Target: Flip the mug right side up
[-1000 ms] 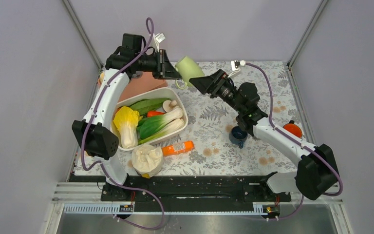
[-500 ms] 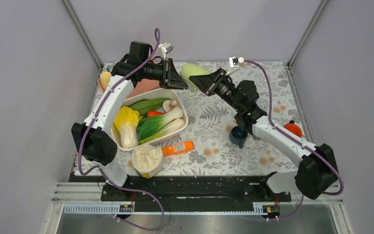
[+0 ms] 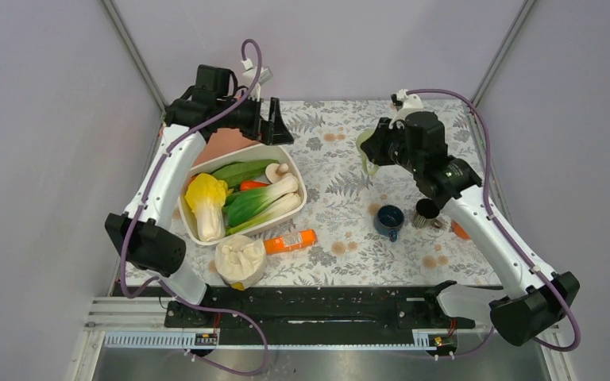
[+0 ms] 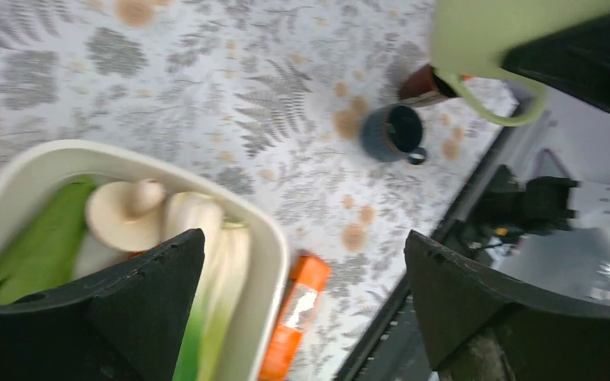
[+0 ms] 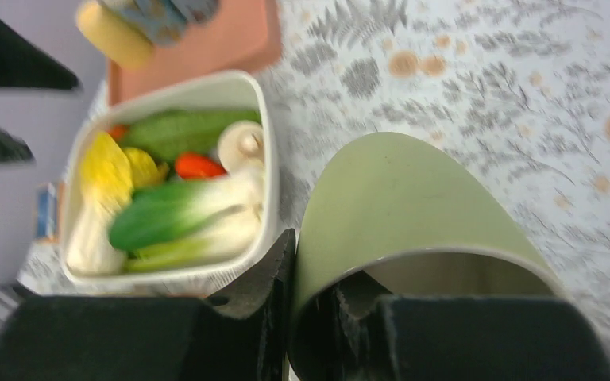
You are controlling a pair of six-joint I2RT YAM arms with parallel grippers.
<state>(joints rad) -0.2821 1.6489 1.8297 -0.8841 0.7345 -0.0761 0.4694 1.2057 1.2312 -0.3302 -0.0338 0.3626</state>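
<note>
Pinching the mug (image 5: 413,198) wall at its rim, the right gripper (image 5: 311,295) has one finger inside the mouth and one outside, clamped on it; my read is that a rim grip lets wrist roll bring the mouth upward. Mug looks held off the table (image 3: 341,198) over its far right part, beyond the blue cup (image 3: 388,220), mouth facing back at the wrist, so tilted and not yet set down. Left gripper (image 4: 302,278) hangs by the tub (image 3: 306,198) far rim, fingers wide apart, holding nothing, well apart from the mug, probably to leave room for the turn
</note>
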